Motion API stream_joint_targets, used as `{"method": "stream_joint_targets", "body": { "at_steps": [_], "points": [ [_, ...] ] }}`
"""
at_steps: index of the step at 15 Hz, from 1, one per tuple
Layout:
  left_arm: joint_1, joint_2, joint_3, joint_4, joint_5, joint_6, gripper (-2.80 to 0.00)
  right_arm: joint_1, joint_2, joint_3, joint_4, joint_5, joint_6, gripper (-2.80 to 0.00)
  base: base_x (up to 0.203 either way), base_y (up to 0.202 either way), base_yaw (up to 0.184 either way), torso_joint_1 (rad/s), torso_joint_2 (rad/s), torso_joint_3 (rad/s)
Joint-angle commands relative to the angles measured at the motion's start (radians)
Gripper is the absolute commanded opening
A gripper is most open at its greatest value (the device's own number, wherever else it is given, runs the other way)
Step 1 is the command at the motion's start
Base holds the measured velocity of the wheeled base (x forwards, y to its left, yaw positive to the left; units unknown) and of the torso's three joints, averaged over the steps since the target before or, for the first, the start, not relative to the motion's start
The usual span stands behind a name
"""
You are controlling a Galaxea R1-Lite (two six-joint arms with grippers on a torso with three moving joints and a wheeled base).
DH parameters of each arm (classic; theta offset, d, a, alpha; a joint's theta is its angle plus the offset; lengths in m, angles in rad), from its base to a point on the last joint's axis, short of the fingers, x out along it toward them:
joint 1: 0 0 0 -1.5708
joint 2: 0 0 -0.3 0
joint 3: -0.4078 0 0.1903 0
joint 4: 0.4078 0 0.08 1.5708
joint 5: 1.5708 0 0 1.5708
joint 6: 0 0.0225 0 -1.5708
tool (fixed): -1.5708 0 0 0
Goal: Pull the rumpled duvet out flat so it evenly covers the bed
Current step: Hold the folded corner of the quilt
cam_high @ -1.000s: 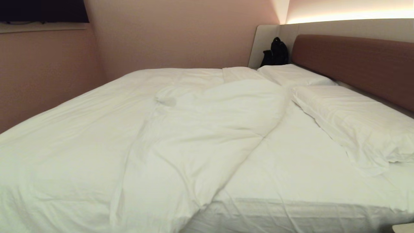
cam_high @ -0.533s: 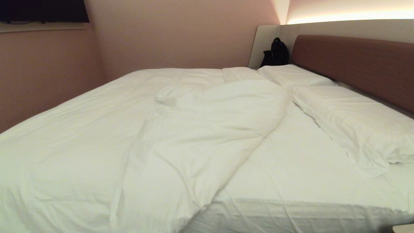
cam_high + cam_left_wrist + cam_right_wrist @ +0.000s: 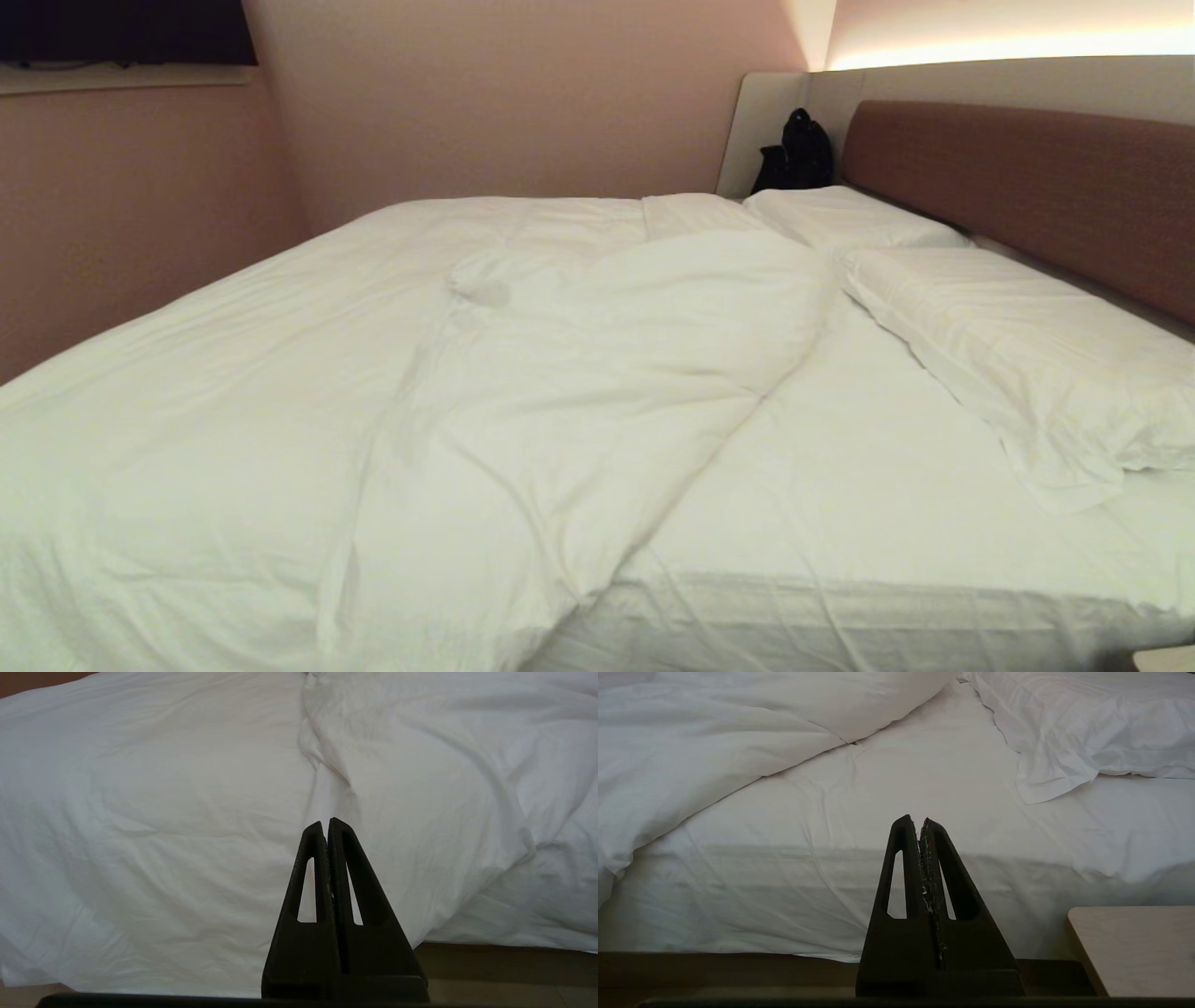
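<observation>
While both grippers, left (image 3: 326, 823) and right (image 3: 916, 821), hang clenched and empty off the bed's (image 3: 840, 616) near edge, the duvet (image 3: 523, 392) lies bunched ahead.

The duvet (image 3: 523, 373) was soft matt cloth with wrinkles. The headboard (image 3: 1027, 187) looked like padded fabric. The small table (image 3: 1134, 947) was pale smooth wood.

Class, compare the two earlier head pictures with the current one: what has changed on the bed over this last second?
Nothing visibly changed. The duvet lies bunched as before, folded back off the bare sheet beside the pillows, and neither end effector has touched it.
</observation>
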Motion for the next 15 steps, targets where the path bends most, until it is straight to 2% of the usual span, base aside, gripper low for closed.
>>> {"method": "stream_joint_targets", "body": {
  "at_steps": [1,15],
  "points": [
    [0.0,0.0,0.0,0.0,0.0,-0.001,-2.8,0.0,0.001,0.0,0.0,0.0,0.0,-2.8,0.0,0.0,0.0,0.0,0.0,0.0],
    [0.0,0.0,0.0,-0.002,0.0,-0.001,-2.8,0.0,0.001,0.0,0.0,0.0,-0.001,-2.8,0.0,0.0,0.0,0.0,0.0,0.0]
  ]
}}
